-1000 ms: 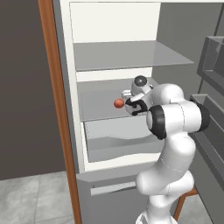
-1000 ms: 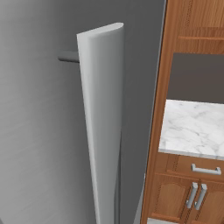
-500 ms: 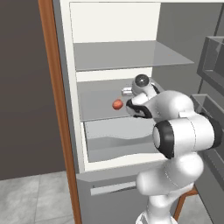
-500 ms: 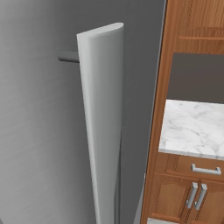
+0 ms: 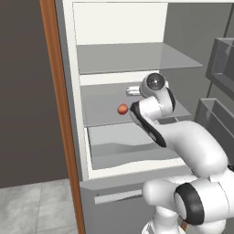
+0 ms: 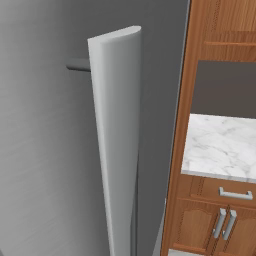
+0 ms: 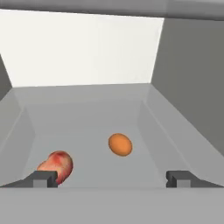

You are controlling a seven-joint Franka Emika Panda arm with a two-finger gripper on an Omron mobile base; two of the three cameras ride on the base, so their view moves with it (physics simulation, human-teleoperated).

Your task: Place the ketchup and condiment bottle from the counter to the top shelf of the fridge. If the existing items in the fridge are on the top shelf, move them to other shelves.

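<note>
The fridge stands open. My gripper is open and empty, reaching in over the shelf below the top shelf, which is bare. On that lower shelf lie the existing items. The pinkish-red fruit sits just beyond my left fingertip, and the orange fruit lies farther in, near the middle. From the left base view one fruit lies left of the hand, with the gripper just beside it. The counter shows bare marble. The ketchup and the condiment bottle are out of view.
The fridge door's handle stands close in front of the right base camera. Door racks hang at the right of the opening. A grey drawer sits under the fruit shelf. Brown cabinets stand under the counter.
The jaws have spread a little wider. The hand has drawn back to the right and up from the fruit, and the elbow has swung toward the camera. The fruit lies still.
</note>
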